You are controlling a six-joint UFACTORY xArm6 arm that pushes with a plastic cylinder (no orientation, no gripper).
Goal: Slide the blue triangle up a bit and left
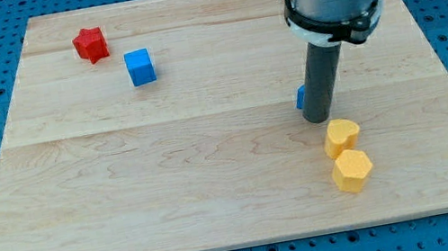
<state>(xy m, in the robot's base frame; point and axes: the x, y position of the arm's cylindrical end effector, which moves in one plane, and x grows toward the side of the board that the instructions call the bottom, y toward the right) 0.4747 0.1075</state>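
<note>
My tip (318,119) has no fingers and holds nothing. The blue triangle (300,97) peeks out just left of my tip, mostly hidden. I should push it slowly up and left, staying behind it.

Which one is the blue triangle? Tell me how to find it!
Find the big grey arm on the view's right of the wooden board. Follow its dark rod down to my tip. The blue triangle peeks out from behind the rod on the view's left, just above two yellow blocks; the other blue block is a cube far away.
</note>
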